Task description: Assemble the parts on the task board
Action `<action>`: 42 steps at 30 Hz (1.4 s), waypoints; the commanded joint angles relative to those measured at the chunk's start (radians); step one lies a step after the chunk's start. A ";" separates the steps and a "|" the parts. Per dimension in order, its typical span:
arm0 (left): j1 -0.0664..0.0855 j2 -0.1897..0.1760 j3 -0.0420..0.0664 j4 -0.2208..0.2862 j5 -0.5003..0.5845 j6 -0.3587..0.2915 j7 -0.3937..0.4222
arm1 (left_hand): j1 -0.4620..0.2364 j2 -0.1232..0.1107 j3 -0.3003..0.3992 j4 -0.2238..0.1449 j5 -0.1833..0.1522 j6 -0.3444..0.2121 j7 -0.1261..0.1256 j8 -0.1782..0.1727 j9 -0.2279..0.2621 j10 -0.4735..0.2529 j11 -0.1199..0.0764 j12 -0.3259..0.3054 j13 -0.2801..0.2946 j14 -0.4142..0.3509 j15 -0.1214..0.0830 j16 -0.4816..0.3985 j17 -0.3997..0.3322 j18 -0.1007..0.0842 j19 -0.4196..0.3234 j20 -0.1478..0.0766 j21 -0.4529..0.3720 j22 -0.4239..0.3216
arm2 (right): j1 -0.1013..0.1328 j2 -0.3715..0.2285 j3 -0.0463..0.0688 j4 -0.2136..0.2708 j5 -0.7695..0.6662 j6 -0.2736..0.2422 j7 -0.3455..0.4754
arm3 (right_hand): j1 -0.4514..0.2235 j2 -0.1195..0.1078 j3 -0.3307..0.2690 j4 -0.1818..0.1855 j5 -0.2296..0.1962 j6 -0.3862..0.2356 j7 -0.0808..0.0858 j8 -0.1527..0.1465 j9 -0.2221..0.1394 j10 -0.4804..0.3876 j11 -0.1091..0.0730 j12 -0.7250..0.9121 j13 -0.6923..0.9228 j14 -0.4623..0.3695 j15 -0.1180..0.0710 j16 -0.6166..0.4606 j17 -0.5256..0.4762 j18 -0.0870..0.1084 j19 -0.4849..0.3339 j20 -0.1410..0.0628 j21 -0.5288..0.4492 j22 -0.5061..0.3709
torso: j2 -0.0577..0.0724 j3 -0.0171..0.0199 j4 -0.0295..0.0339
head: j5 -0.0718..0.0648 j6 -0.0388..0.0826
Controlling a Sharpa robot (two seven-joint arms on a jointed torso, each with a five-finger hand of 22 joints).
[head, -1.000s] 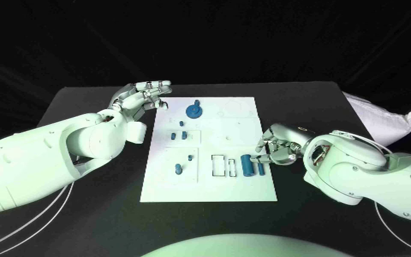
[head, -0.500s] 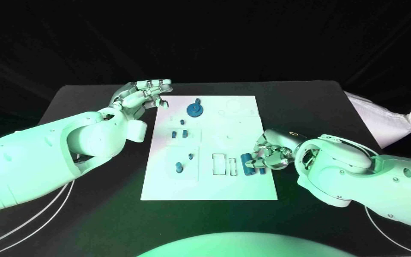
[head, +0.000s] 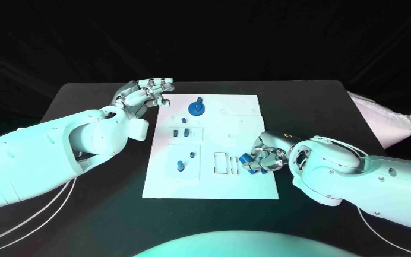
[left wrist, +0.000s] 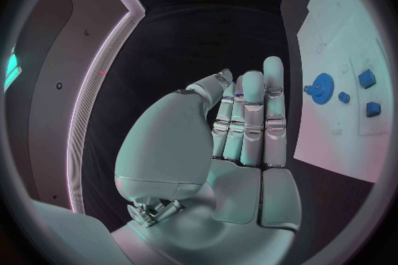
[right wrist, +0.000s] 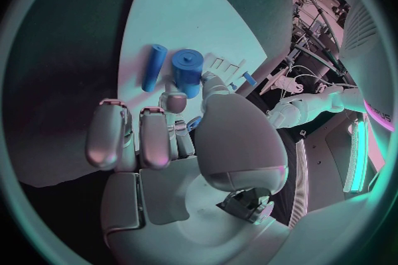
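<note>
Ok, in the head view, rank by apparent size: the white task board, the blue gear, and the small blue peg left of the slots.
1. task board
2. blue gear
3. small blue peg, clearly smallest.

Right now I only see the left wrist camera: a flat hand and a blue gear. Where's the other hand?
Observer: The right hand is at the white board's right edge, on the side nearer the robot, with its fingers curled over some blue pieces.
Operator: What pieces?
Observer: A thick cylinder and a thin cylinder, both blue, lying side by side on the board.
Operator: Is it holding one?
Observer: I can't tell. Its thumb looks to be against the thick cylinder.
</note>
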 commanded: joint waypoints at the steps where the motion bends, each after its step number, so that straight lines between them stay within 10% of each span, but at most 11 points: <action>1: 0.000 0.000 0.000 0.004 0.002 0.021 0.005 | 0.000 0.008 -0.007 0.001 0.002 -0.006 0.000 0.008 -0.002 -0.008 0.000 0.008 0.002 -0.007 0.003 -0.004 -0.004 0.011 0.005 0.001 -0.003 -0.002 | -0.007 0.009 -0.001 -0.011 -0.007 0.040 -0.011 | 0.006 0.011 -0.007 -0.003 0.007 -0.007 0.000 0.004 0.001 0.007 -0.001 0.009 0.007 0.048 -0.006 0.006 0.000 -0.008 0.002 -0.004 0.005 0.002 | -0.001 -0.0006 -0.0006 | 0.003 -0.003; 10: 0.000 -0.003 0.000 0.006 0.002 0.022 0.004 | 0.000 0.008 -0.007 0.000 0.002 -0.006 0.000 0.008 -0.002 -0.009 0.000 0.008 0.002 -0.008 0.002 -0.004 -0.005 0.011 0.005 0.001 -0.004 -0.002 | -0.014 0.015 -0.001 -0.017 -0.008 0.023 -0.011 | 0.059 0.047 -0.003 -0.014 0.025 0.026 -0.012 0.035 0.015 0.030 -0.011 0.044 0.058 0.050 -0.013 0.014 0.012 -0.009 0.006 -0.009 0.009 0.010 | -0.001 -0.0004 -0.0016 | 0.003 -0.005; 23: -0.001 -0.003 0.000 0.007 0.002 0.022 0.004 | 0.001 0.008 -0.007 -0.001 0.002 -0.006 0.000 0.009 -0.002 -0.010 0.000 0.009 0.002 -0.008 0.002 -0.004 -0.005 0.011 0.005 0.001 -0.004 -0.002 | -0.001 -0.007 0.005 0.046 0.068 -0.202 0.065 | 0.059 0.095 -0.008 -0.001 0.075 0.060 -0.032 0.062 0.039 0.068 -0.029 0.080 0.112 0.058 -0.028 0.044 0.060 -0.016 0.022 -0.025 0.028 0.046 | -0.002 -0.0007 -0.0001 | 0.002 -0.002; 42: -0.001 -0.002 0.000 0.010 0.002 0.023 0.002 | 0.001 0.008 -0.007 -0.001 0.002 -0.006 0.000 0.009 -0.002 -0.010 0.000 0.009 0.002 -0.008 0.002 -0.004 -0.005 0.011 0.005 0.001 -0.004 -0.002 | 0.007 0.094 0.007 0.013 0.139 -0.080 0.014 | -0.001 0.129 -0.039 0.002 0.090 0.074 -0.039 0.073 0.057 0.094 -0.034 0.106 0.160 0.058 -0.033 0.053 0.074 -0.017 0.025 -0.029 0.030 0.051 | 0.000 -0.0014 -0.0014 | 0.009 -0.001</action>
